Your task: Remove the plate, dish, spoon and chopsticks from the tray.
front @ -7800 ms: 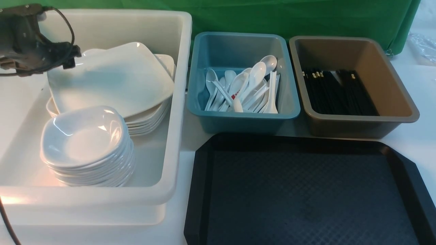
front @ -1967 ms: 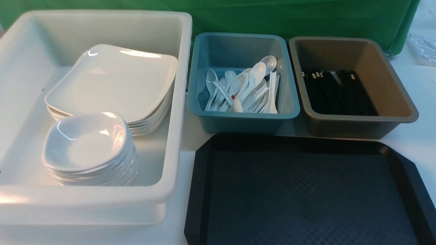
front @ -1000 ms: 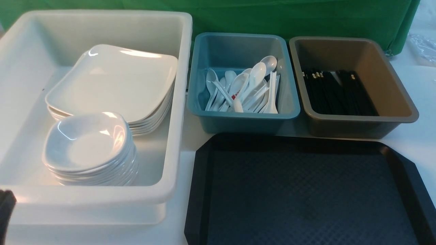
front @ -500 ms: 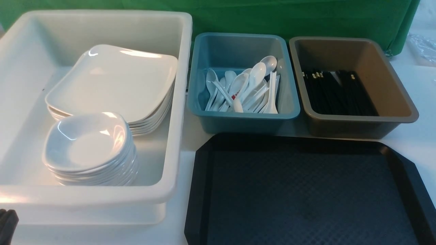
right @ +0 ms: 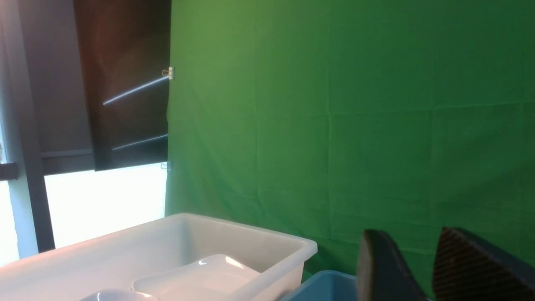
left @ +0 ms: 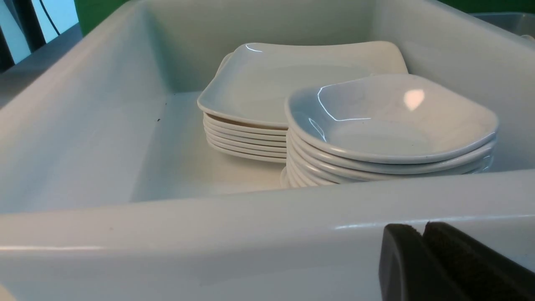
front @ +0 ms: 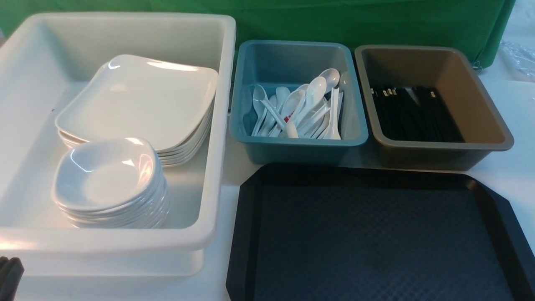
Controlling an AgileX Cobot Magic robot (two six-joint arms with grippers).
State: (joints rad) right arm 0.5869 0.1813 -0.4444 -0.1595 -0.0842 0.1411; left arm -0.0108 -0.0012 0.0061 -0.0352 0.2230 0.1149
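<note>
The left hand [left: 422, 234] sits low at the near left corner of the surface, just outside the white tub's [front: 217, 125] near wall, its two dark fingers pressed together and holding nothing. The right hand [right: 418, 259] is raised and looks toward the green backdrop [right: 334, 125]; its fingers stand slightly apart with nothing between them. Both appear parked clear of the work, likely because nothing is left to carry.

Inside the white tub, the plate [front: 138, 98] lies on top of a stack of matching plates toward the far side. A stack of small dishes [front: 108, 175] stands at the tub's near side, just beside the plates.

To the right, the blue tub [front: 242, 83] holds a loose heap of white spoons [front: 301, 110]. Beyond it, the brown tub [front: 476, 92] holds black chopsticks [front: 413, 115] laid side by side.

The black tray [front: 376, 234] lies at the near edge of the surface, in front of both small tubs, and its textured face is bare. The task looks finished.
</note>
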